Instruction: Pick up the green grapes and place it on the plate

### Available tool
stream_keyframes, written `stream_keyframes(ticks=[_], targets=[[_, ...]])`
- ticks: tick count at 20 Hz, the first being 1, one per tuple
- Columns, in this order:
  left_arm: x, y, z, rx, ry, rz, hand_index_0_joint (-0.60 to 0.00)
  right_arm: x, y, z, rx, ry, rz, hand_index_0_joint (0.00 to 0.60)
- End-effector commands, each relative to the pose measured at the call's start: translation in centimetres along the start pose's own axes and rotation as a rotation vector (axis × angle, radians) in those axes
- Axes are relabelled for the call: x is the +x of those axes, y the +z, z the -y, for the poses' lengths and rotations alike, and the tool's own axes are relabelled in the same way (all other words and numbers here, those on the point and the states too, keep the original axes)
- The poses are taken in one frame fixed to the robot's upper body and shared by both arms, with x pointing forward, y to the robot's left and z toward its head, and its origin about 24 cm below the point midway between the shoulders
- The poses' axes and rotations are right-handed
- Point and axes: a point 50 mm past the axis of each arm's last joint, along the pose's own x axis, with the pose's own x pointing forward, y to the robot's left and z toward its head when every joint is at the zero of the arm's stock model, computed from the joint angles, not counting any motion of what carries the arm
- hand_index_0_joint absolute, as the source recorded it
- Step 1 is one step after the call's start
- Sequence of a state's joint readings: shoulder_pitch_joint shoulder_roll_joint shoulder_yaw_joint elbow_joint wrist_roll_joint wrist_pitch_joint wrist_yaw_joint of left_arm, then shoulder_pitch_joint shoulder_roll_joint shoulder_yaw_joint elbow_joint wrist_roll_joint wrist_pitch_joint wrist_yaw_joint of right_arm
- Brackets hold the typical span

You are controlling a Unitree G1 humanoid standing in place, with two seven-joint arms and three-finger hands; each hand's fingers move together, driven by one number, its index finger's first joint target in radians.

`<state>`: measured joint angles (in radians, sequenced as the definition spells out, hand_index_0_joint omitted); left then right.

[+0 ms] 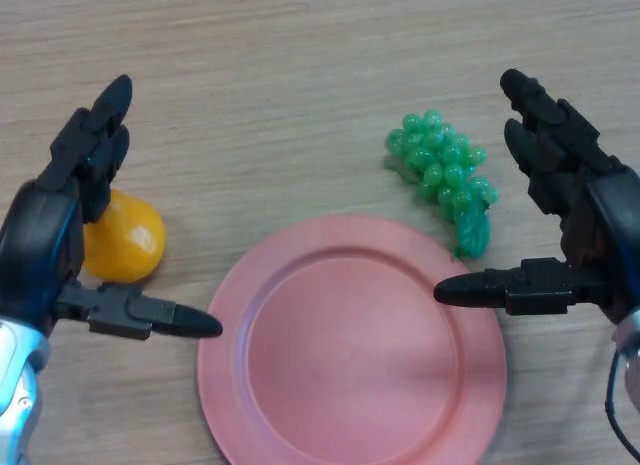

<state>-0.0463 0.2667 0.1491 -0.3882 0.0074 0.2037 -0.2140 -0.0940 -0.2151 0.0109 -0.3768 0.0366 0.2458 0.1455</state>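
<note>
Head view: grapes (443,177) on the counter (300,75), off the plate (352,343).
Green bunch lies just beyond the pink plate's upper right rim, near the right hand (570,210), whose fingers are straight and spread, holding nothing. Left hand (70,215) likewise open, partly covering an orange fruit (128,242) left of the plate.

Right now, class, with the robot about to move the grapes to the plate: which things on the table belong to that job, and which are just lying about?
Part of the job:
green grapes
pink plate
right hand, open, beside the grapes

Lying about:
orange fruit, partly behind the left hand
</note>
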Motion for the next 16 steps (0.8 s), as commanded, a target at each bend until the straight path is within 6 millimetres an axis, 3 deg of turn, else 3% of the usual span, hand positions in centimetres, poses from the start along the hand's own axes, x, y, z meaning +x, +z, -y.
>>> stream_keyframes(ticks=[1, 10, 16], targets=[[0.2, 3.6, -1.0, 0.093, 0.046, 0.221, 0.0, 0.0, 3.7, 0.7, -0.042, -0.047, 0.27, 0.0], [0.1, 3.3, -0.8, 0.072, 0.041, 0.214, 0.0, 0.4, 3.4, 0.9, -0.053, -0.062, 0.253, 0.0], [-0.3, 3.4, -0.8, 0.026, 0.041, 0.236, 0.0, 3.1, 2.6, 1.0, -0.046, -0.093, 0.24, 0.0]])
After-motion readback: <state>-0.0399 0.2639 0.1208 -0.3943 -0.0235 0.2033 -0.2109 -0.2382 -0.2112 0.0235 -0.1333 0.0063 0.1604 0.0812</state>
